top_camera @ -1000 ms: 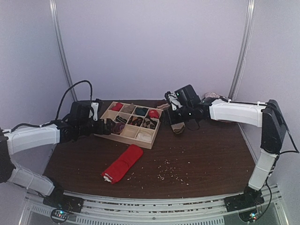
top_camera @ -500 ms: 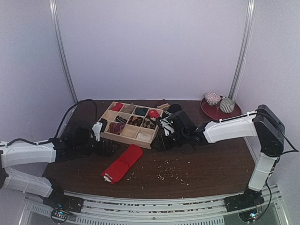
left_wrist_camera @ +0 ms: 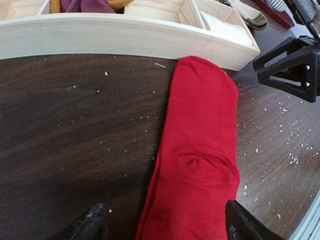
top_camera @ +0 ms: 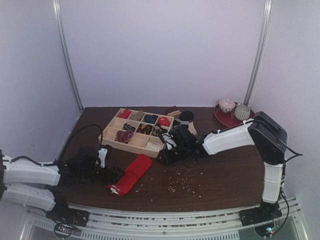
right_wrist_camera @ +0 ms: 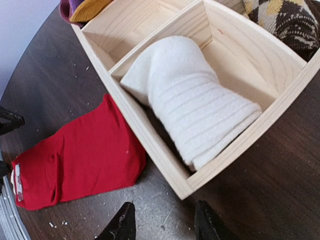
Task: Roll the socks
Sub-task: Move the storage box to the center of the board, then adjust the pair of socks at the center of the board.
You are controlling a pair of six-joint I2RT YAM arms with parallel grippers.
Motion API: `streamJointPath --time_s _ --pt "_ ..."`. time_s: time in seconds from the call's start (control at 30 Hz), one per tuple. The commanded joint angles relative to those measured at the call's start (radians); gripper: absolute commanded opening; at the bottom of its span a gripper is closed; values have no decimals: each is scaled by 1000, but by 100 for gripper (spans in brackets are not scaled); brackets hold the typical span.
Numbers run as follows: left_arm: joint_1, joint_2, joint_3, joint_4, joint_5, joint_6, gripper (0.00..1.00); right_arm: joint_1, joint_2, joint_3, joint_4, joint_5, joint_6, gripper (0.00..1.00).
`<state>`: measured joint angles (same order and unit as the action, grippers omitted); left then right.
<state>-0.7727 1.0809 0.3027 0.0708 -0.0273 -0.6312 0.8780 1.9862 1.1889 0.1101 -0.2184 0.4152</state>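
One red sock [left_wrist_camera: 200, 150] lies between the left hand's [left_wrist_camera: 166, 226] spread fingers [left_wrist_camera: 242, 226].

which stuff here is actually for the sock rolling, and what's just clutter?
For the job:
- red sock, flat on the table beside the box
- brown argyle sock, in a box compartment

Lying about:
- wooden box
- white rolled sock, in the corner compartment
- black striped sock and tan sock, behind the box
- red plate, far right
- crumbs
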Motion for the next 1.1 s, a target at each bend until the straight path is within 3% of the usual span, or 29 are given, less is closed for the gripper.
streamJointPath --time_s 0.0,0.17,0.47,0.73,1.07 --pt "-4 74 -14 129 -10 -6 80 4 45 67 -13 97 -33 40" --pt "-4 137 -26 188 3 22 81 -4 101 147 -21 191 -87 41" --pt "-4 275 -25 278 55 22 79 -34 142 216 -16 157 -131 40" --pt "-106 352 -5 351 129 -62 64 -30 -87 -42 97 47 -102 41" --pt "-271 538 71 500 170 -181 60 -16 -390 -346 179 40 -65 44"
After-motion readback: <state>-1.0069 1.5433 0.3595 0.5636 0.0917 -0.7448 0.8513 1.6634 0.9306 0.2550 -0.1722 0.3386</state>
